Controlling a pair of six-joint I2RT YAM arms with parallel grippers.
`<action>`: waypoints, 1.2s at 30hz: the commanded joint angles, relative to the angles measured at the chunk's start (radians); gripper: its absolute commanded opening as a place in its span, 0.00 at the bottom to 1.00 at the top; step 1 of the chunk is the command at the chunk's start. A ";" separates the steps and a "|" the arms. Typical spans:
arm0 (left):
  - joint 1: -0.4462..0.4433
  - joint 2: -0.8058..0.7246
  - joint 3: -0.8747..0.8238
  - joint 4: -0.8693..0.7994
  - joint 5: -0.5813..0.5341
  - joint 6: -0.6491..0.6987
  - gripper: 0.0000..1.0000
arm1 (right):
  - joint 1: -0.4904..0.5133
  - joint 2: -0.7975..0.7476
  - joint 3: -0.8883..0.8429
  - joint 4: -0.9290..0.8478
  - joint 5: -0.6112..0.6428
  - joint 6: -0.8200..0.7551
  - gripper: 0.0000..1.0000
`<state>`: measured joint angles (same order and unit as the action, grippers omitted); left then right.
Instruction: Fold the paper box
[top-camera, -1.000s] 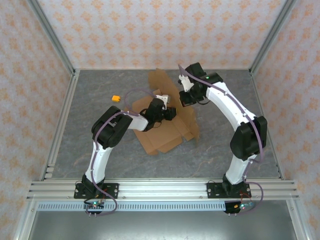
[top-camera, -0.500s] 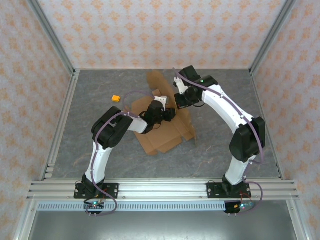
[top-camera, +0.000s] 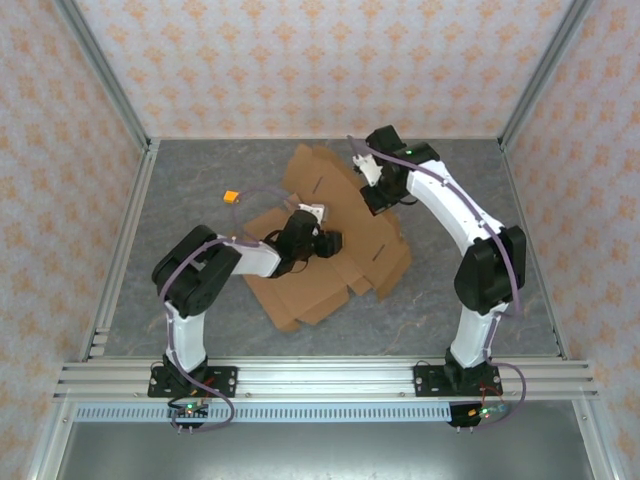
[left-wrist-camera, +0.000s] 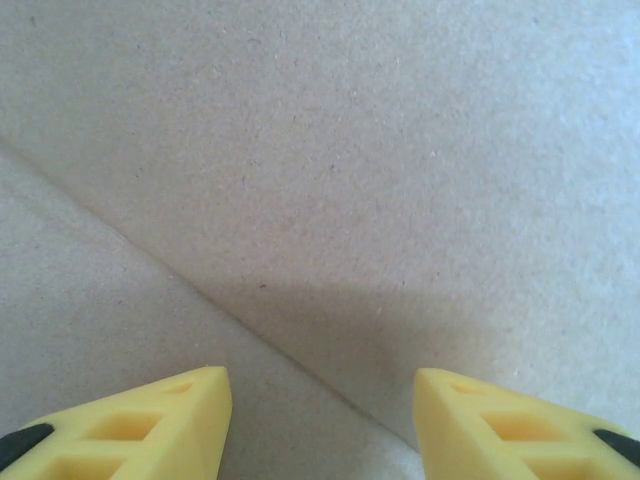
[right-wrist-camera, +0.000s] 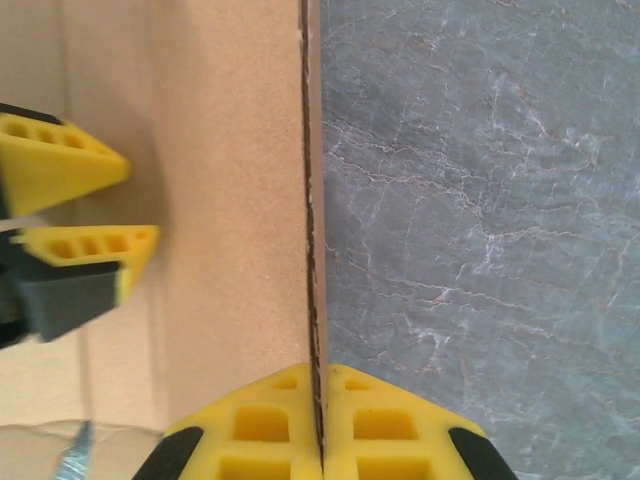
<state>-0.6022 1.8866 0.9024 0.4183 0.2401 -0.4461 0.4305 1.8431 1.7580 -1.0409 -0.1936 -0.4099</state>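
**Grey marbled table with two items on it**

The table has a grey, veined, stone-look top, with metal rails along its left, right and near sides. The paper box, an unfolded brown cardboard sheet with flaps and notches, lies spread across the middle. A small orange block sits near the sheet's far left part, not touching it.

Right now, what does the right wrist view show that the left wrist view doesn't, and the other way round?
Right wrist: the right gripper shut on an edge of the box, with the grey table beyond that edge. Left wrist: the left gripper open over a crease in the cardboard, nothing between its fingers. Both: the box's plain brown surface, seen close up.
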 joint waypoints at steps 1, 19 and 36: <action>0.034 -0.097 -0.065 -0.209 -0.087 0.024 0.53 | -0.006 -0.001 0.027 -0.010 0.088 -0.153 0.00; 0.136 -0.490 -0.221 -0.391 -0.182 0.043 0.55 | -0.064 -0.028 -0.001 0.236 0.072 -0.683 0.00; 0.466 -0.354 0.029 -0.244 0.053 0.341 0.77 | -0.061 -0.173 -0.218 0.535 -0.015 -0.909 0.00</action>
<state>-0.1619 1.4975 0.8898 0.1257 0.1852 -0.2066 0.3721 1.7084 1.5444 -0.5476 -0.1902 -1.2713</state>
